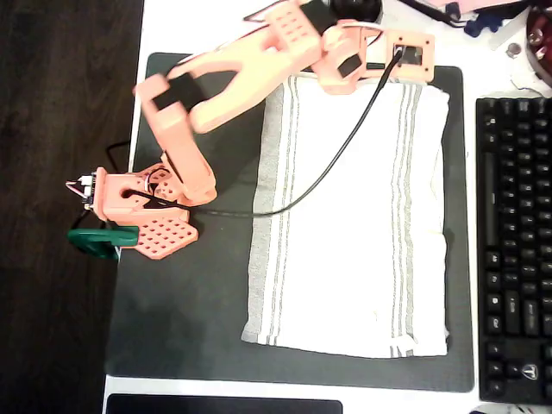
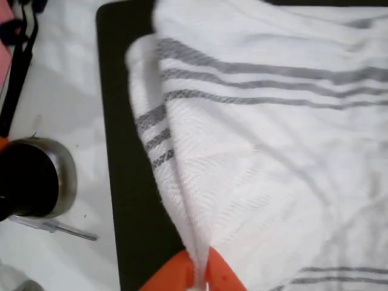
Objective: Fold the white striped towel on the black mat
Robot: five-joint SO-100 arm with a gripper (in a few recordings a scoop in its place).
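Note:
The white striped towel (image 1: 345,241) lies spread out on the black mat (image 1: 190,302), its long sides running up and down the overhead view and its grey stripes near the left and right edges. My gripper (image 1: 343,79) is at the towel's top edge, mostly hidden under the pink wrist. In the wrist view the orange gripper (image 2: 195,276) is shut, pinching a raised ridge of the towel (image 2: 260,151). A striped corner curls over beside the mat (image 2: 130,200).
A black keyboard (image 1: 517,241) lies right of the mat. The arm's black cable (image 1: 336,155) drapes across the towel. A steel cup (image 2: 36,179) stands on the white table past the mat's edge. The arm's base and a green clamp (image 1: 99,240) sit at the left.

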